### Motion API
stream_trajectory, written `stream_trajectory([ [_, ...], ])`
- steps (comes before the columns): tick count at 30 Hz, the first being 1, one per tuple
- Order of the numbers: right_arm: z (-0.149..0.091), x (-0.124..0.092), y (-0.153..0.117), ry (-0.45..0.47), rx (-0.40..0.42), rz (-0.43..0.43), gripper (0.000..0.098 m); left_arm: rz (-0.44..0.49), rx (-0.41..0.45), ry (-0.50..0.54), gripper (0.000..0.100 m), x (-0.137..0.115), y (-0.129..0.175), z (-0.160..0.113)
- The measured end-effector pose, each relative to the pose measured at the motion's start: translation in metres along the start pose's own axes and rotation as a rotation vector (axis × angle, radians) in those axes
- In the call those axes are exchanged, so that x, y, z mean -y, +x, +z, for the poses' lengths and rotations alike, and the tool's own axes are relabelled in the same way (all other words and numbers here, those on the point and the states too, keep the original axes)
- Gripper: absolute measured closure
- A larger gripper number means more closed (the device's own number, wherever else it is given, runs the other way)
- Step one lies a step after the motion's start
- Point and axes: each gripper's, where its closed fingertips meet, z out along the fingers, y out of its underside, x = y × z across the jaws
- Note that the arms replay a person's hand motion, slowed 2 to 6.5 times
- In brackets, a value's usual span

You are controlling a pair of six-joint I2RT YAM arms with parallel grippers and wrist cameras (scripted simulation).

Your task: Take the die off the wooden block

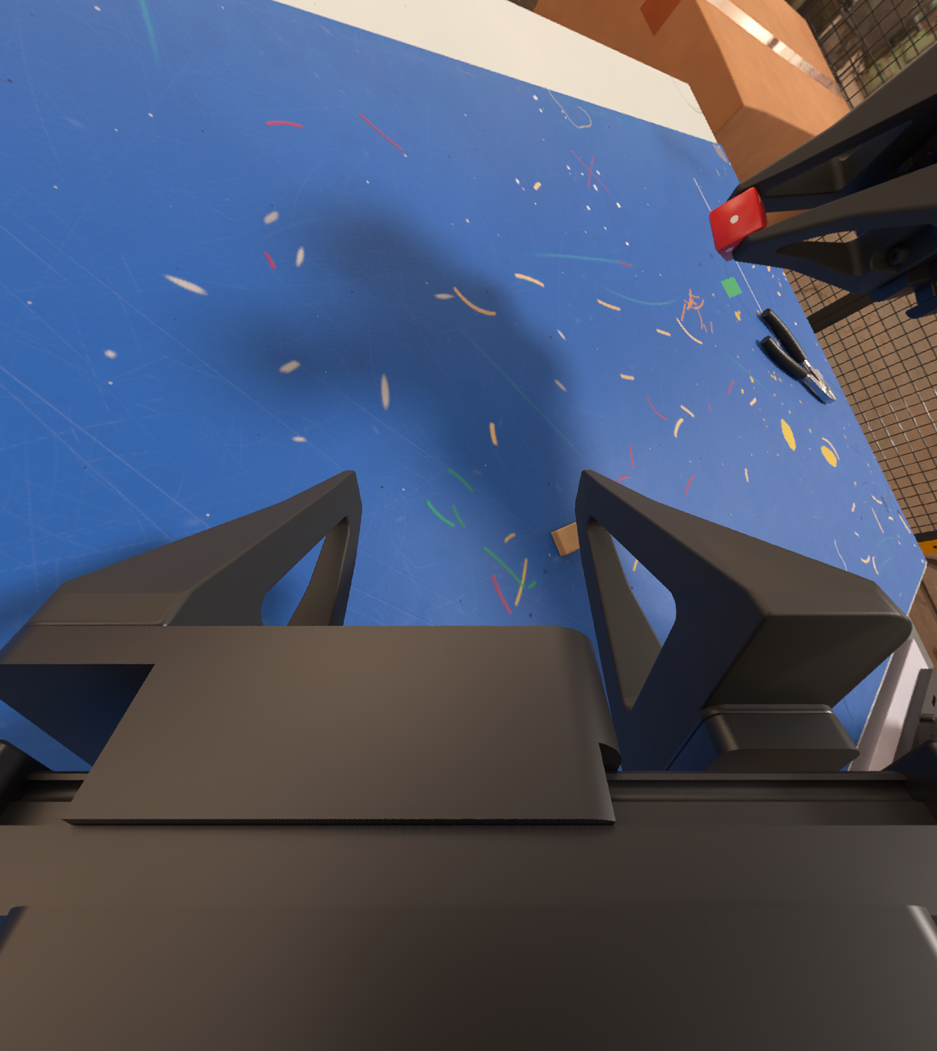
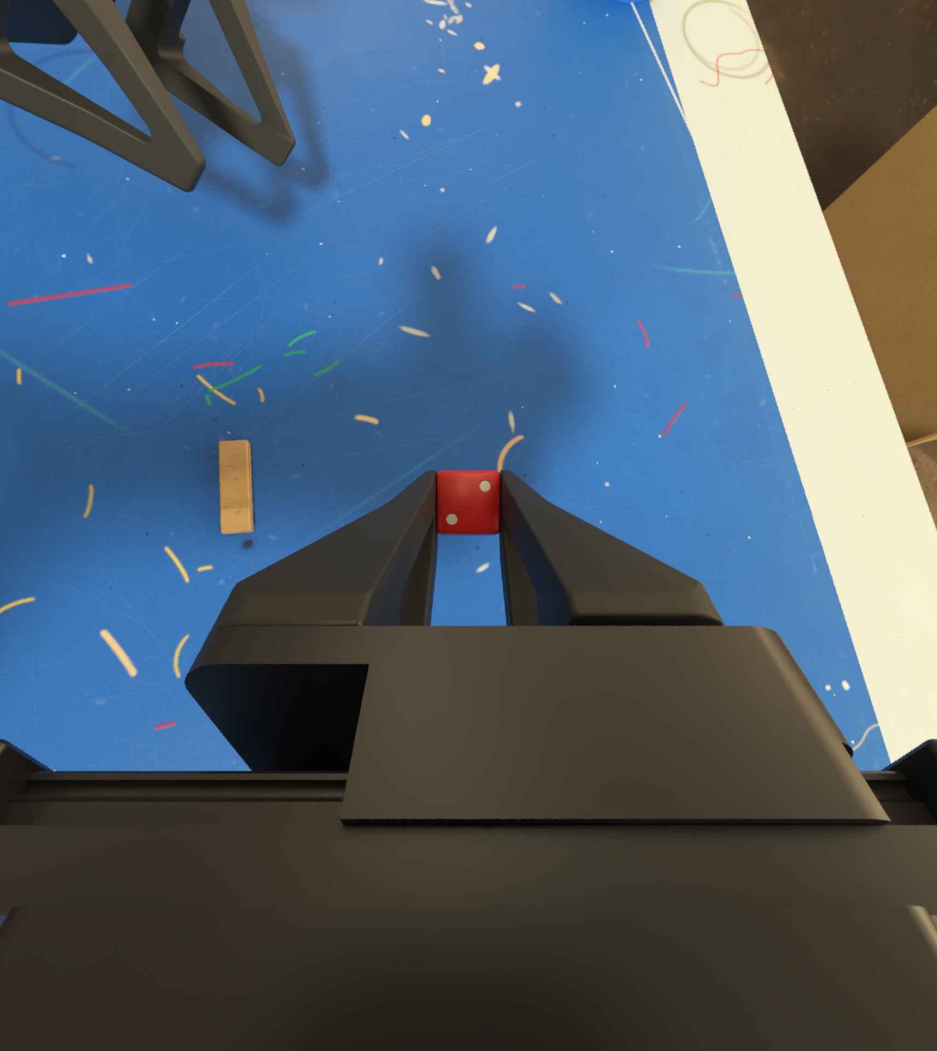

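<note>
The right gripper [image 2: 468,500] pinches the red die [image 2: 467,501] between its two fingertips, one dark finger pressed to each side face, the face toward the camera showing two pale pips; the die is held clear of the wooden block [image 2: 236,487], which lies flat on the blue mat [image 2: 455,199] to the die's left, well apart from it, with bare mat between them; from the left wrist view the same die [image 1: 736,223] sits at the tips of the right gripper [image 1: 739,227], a single pip on the face seen there, above the mat's [image 1: 227,199] far edge; the left gripper [image 1: 469,483] hangs over the mat with its jaws spread wide and nothing between them, and a small corner of the wooden block [image 1: 564,537] peeks out just beside its right-hand finger; in the right wrist view the left gripper [image 2: 241,170] stands beyond the block, toward the top left corner; a pair of black-handled pliers [image 1: 793,355] lies on the mat below the die in the left wrist view, near the mat's edge; cardboard boxes [image 1: 750,74] stand past the white table rim [image 2: 784,341], beyond the die.
</note>
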Motion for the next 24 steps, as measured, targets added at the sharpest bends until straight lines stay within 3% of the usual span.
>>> stream_trajectory([
  [11, 0.016, 0.004, -0.002, -0.001, 0.027, -0.026, 0.0799, -0.031, 0.068, 0.010, 0.036, 0.008, -0.007, 0.008],
  [24, 0.031, 0.007, -0.005, 0.006, 0.057, -0.044, 0.0799, -0.085, 0.126, 0.013, 0.044, 0.014, -0.014, 0.014],
])
